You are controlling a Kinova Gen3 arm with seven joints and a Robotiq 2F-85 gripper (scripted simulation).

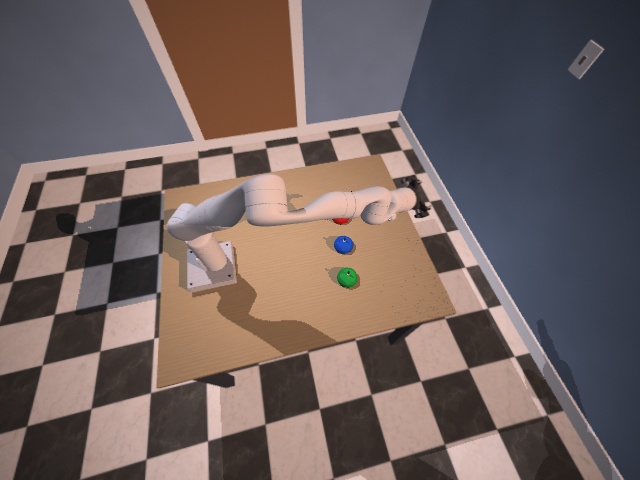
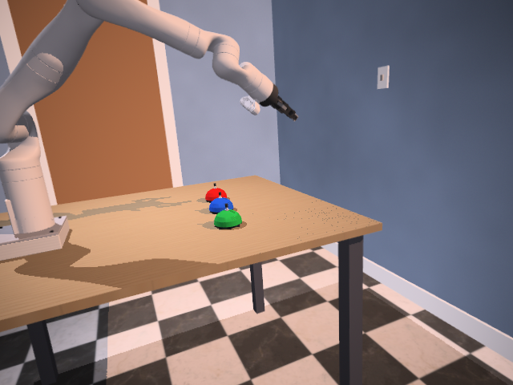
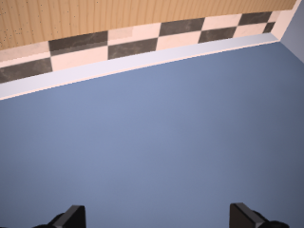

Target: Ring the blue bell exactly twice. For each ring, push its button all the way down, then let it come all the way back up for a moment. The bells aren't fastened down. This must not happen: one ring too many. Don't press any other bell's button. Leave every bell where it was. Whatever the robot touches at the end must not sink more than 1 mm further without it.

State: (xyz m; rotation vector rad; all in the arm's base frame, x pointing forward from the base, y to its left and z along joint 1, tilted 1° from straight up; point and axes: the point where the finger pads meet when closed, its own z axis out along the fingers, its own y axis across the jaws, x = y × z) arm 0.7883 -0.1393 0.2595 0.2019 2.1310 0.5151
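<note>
The blue bell point(image 1: 343, 244) sits on the wooden table, in the middle of a row of three, and it also shows in the exterior view point(image 2: 220, 204). The red bell point(image 2: 216, 193) is behind it, partly hidden by the arm in the top view point(image 1: 340, 220). The green bell point(image 1: 347, 277) point(image 2: 227, 219) is in front. Each bell has a small dark button on top. My gripper point(image 2: 289, 113) point(image 1: 418, 195) is open and empty, held high above the table past the far edge, pointing toward the blue wall. In the wrist view only the fingertips show, far apart, against the wall.
The arm's base point(image 1: 209, 268) is bolted at the table's left side. The blue wall stands close beyond the table's right edge. A brown door is behind the table. The floor is checkered.
</note>
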